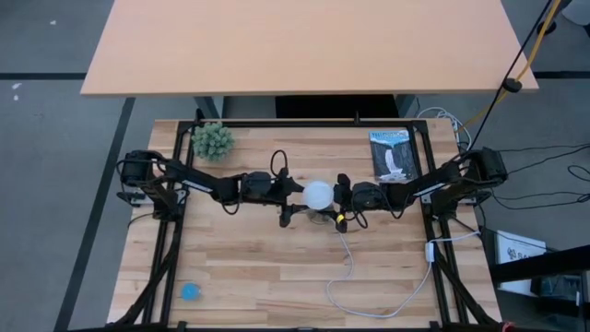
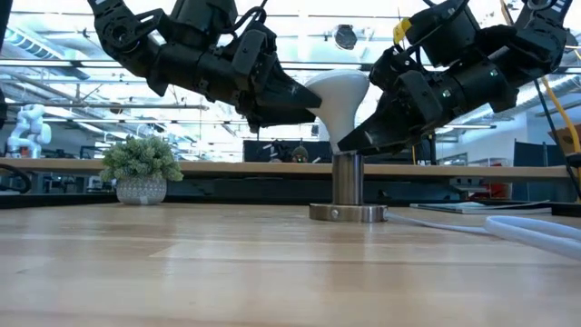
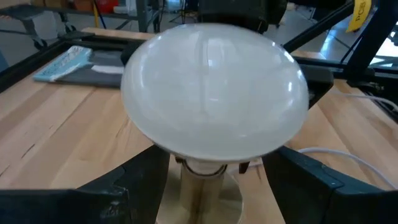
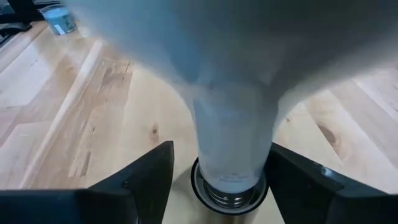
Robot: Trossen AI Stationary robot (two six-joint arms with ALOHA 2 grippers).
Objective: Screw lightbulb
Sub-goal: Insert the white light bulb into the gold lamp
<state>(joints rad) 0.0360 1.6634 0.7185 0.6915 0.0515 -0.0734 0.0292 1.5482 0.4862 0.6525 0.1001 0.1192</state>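
White frosted glass identified the lightbulb [image 1: 318, 195], which was seated upright, globe uppermost, with its narrow base entered into the metal socket [image 2: 348, 193] near the middle of the wooden bench [image 1: 258, 267]. The left gripper [image 1: 297, 192] was positioned at the globe from one side, its fingers [image 3: 118, 186] spread wide to either side of the bulb; contact with the glass could not be determined. The right gripper [image 1: 341, 195] was positioned at the opposite side, its fingers [image 4: 140, 180] set apart on either side of the bulb's neck with visible gaps, so nothing was held. A white cord [image 1: 369, 295] was routed from the socket toward the bench's near edge. A small potted plant [image 1: 212, 140] was located at a far corner.
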